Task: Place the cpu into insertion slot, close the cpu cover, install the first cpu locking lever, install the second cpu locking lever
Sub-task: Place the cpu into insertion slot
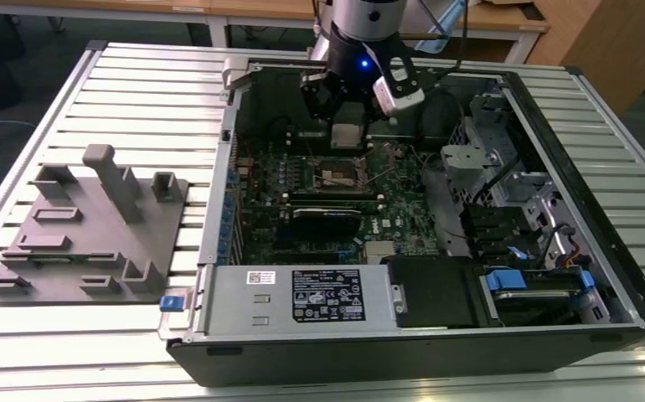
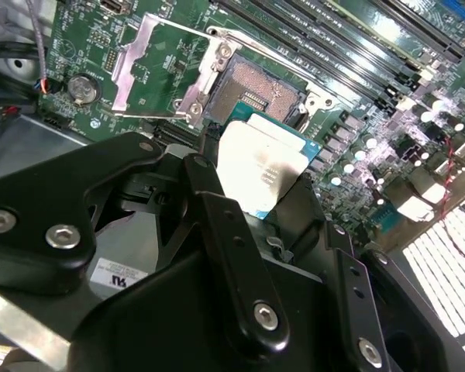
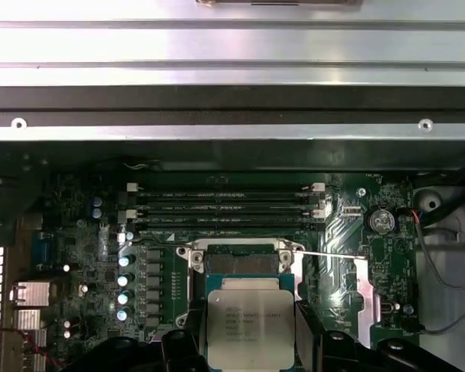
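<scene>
The gripper (image 1: 348, 138) is clamped on the cpu (image 3: 250, 329), gripping two opposite edges and holding it flat above the bare insertion slot (image 3: 240, 262), not seated. The cpu cover (image 2: 151, 66) lies flipped open beside the slot on the green board (image 3: 345, 232), inside the open computer case (image 1: 590, 209) on the bench (image 1: 132, 84).

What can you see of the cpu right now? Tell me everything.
The cpu is a small flat square chip: dull silvery metal top with faint print, blue-green rim beneath. The black fingers clamp two opposite edges, holding it above the green board, top facing the first wrist camera. It hangs close to the open insertion slot, not in it; nothing else touches it.
</scene>
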Controlling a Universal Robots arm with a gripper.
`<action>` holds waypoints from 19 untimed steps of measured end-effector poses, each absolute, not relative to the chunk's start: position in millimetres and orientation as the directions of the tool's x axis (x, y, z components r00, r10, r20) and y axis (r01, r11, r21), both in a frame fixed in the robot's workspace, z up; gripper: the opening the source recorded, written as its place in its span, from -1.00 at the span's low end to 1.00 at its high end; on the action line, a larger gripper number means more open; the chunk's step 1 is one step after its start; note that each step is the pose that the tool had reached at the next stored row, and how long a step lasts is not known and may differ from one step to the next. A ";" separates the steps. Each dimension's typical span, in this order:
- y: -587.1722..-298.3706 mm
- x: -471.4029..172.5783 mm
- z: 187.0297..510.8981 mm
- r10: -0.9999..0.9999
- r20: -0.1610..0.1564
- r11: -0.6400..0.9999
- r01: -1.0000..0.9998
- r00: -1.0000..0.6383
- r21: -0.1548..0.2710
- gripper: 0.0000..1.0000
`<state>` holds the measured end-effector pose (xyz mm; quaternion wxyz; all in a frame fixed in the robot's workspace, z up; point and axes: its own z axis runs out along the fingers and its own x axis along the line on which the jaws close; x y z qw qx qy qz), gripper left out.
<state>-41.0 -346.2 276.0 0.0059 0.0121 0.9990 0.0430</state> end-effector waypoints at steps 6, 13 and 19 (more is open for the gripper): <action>-346.2 -41.1 270.3 0.025 -0.011 0.996 0.024 -1.000 0.085 0.08; -346.2 -41.1 270.0 0.026 -0.011 0.996 0.025 -1.000 0.085 0.08; -346.2 -41.1 269.4 0.109 -0.011 0.991 0.107 -0.994 0.086 0.08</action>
